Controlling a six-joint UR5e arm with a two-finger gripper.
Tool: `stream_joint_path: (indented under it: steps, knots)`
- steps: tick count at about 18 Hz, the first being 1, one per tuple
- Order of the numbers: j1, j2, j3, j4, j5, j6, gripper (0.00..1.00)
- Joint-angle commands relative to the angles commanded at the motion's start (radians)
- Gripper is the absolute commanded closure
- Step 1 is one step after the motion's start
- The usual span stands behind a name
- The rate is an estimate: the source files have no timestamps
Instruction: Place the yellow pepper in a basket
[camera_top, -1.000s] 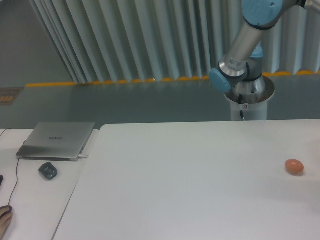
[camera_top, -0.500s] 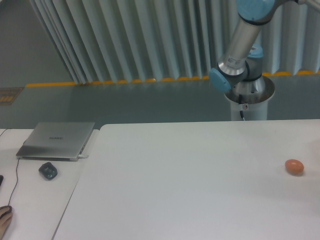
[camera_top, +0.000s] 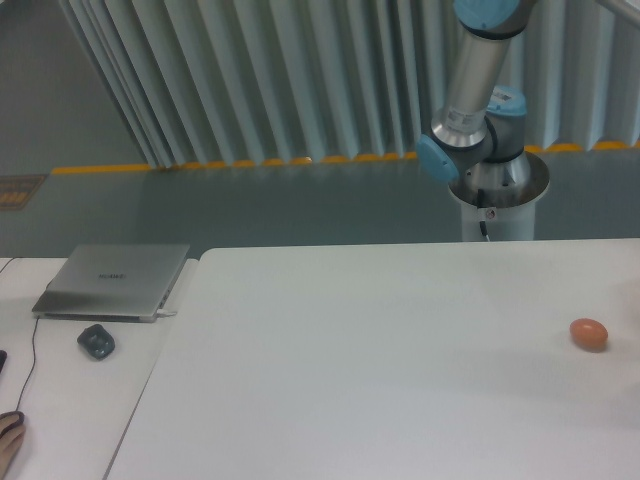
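Nowhere on the wide white counter (camera_top: 380, 360) does the glossy yellow bell pepper show, and no basket shows either; both must lie outside the camera's view, most likely past the right edge, so where the pepper sits cannot be told. What does rest on the counter is a small smooth orange egg-shaped ball (camera_top: 589, 333), alone near the right edge and well apart from everything else; it is not the task's thing and looks like a decoy left within reach. Behind the counter's far edge stands the grey-and-light-blue robot arm (camera_top: 470, 100) on its round metal pedestal base (camera_top: 497, 195), its links rising steeply out of the top of the picture, which carries the end effector out of view, so I cannot tell whether it is released, clenched or grasping anything. That raised pose reads as an arm reaching up and over toward something off-camera, and I judge the task to be at an early stage, with no grasp in evidence. Off the counter's left edge, on a lower white side surface, a closed silver laptop (camera_top: 113, 280) lies flat with a dark grey computer mouse (camera_top: 96, 341) just in front of it, parked aside as operator's gear. A faint mark on the laptop lid is too small to read, and no other writing is legible.
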Motion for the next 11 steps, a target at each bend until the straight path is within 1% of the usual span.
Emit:
stream_joint_path:
  steps: [3, 6, 8, 9, 11]
  knots:
    - [-0.031, 0.029, -0.005, -0.052, 0.002, -0.057, 0.00]
    - [-0.043, 0.055, -0.024, -0.062, 0.005, -0.080, 0.00]
    - [-0.046, 0.078, -0.026, -0.084, 0.009, -0.109, 0.00]
    - [-0.051, 0.092, -0.028, -0.098, 0.009, -0.111, 0.00]
    - [-0.055, 0.123, -0.028, -0.138, 0.046, -0.112, 0.00]
